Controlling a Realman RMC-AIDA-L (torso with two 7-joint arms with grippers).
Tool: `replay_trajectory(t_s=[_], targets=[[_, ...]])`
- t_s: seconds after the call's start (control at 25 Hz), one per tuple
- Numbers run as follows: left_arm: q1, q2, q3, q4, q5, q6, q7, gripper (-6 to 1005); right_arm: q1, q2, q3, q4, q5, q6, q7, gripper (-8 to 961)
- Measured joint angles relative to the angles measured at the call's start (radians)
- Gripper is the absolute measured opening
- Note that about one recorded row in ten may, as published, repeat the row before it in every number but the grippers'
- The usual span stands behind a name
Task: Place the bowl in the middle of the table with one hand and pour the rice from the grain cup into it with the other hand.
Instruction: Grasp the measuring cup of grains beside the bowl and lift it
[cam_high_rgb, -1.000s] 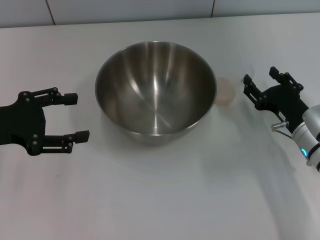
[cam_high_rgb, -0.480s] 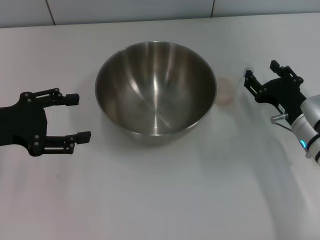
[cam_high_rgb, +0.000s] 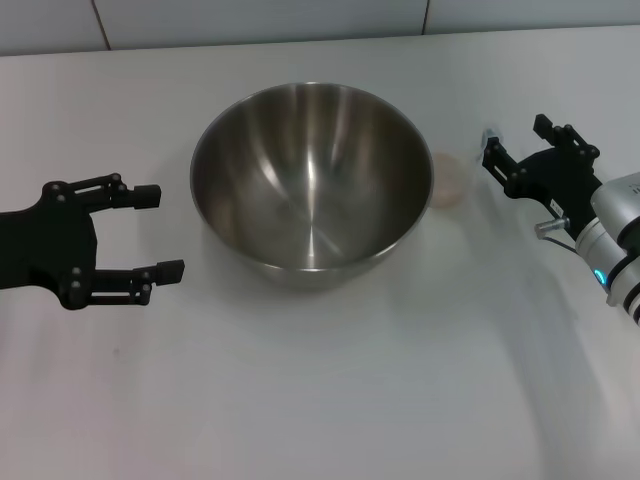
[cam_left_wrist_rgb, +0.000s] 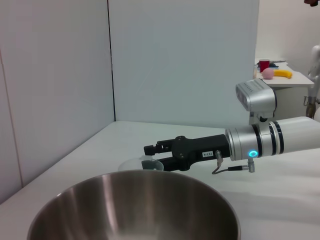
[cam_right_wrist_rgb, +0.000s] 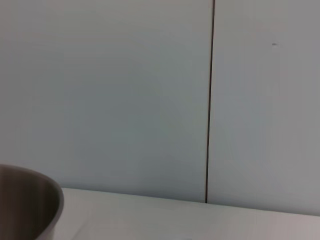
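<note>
1. First, the white desk (cam_high_rgb: 320, 400) holds everything.
2. Next, the big shiny bowl (cam_high_rgb: 312, 175) sits in the middle of the desk.
3. Then the left gripper (cam_high_rgb: 165, 232) waits near the bowl's left side, wide open and holding nothing.
4. Over on the right, the right gripper (cam_high_rgb: 512, 143) is open and empty, close to the grain cup (cam_high_rgb: 450, 180) but not touching.
5. Last, the small clear grain cup stands just beside the bowl's right side, with pale rice (cam_high_rgb: 447, 188) inside.

Empty steel bowl (cam_high_rgb: 312, 178) mid-table (cam_high_rgb: 320, 400), grain cup (cam_high_rgb: 449, 181) just beside
</note>
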Motion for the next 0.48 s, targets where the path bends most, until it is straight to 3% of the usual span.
replay_trajectory(t_s=[0.48], targets=[[-0.009, -0.006, -0.001, -0.004, 0.024, -0.024, 0.001, 860, 0.003, 0.0, -0.004, -0.007, -0.002, -0.005, 0.0, 673]])
